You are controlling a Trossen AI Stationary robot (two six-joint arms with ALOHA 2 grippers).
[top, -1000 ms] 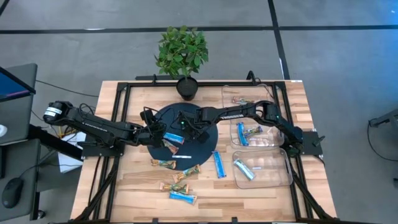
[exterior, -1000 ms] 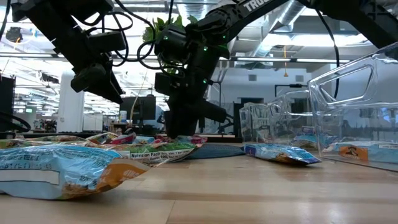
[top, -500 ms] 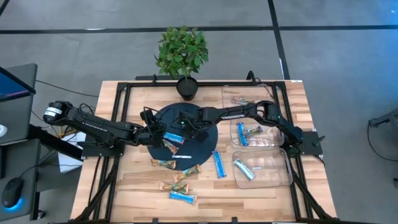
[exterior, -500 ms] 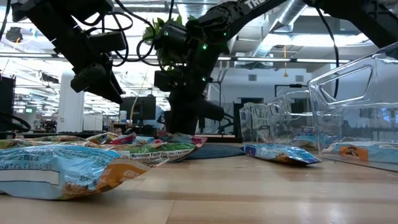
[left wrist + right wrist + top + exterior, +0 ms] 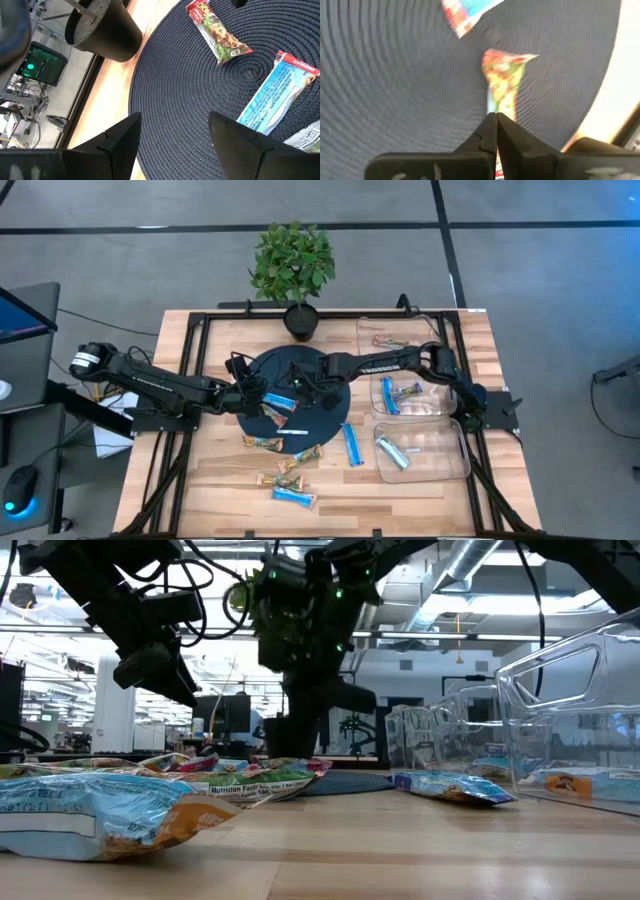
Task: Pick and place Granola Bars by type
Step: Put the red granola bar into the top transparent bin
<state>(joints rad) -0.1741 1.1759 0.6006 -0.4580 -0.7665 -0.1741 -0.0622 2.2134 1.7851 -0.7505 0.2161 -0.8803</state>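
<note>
Dark woven mat (image 5: 320, 415) carries a red-green granola bar (image 5: 504, 82); the right pincer (image 5: 496, 131) hovers empty above it, fingers pinched together. The left pincer (image 5: 172, 137) (wide apart) hovers beside a blue bar (image 5: 276, 95).

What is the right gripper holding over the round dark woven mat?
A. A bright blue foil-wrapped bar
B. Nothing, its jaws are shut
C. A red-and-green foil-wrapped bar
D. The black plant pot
B. In the right wrist view the right gripper has its two dark fingers pinched together on nothing, above a red-and-green foil-wrapped bar, which lies on the round dark woven mat.
</note>
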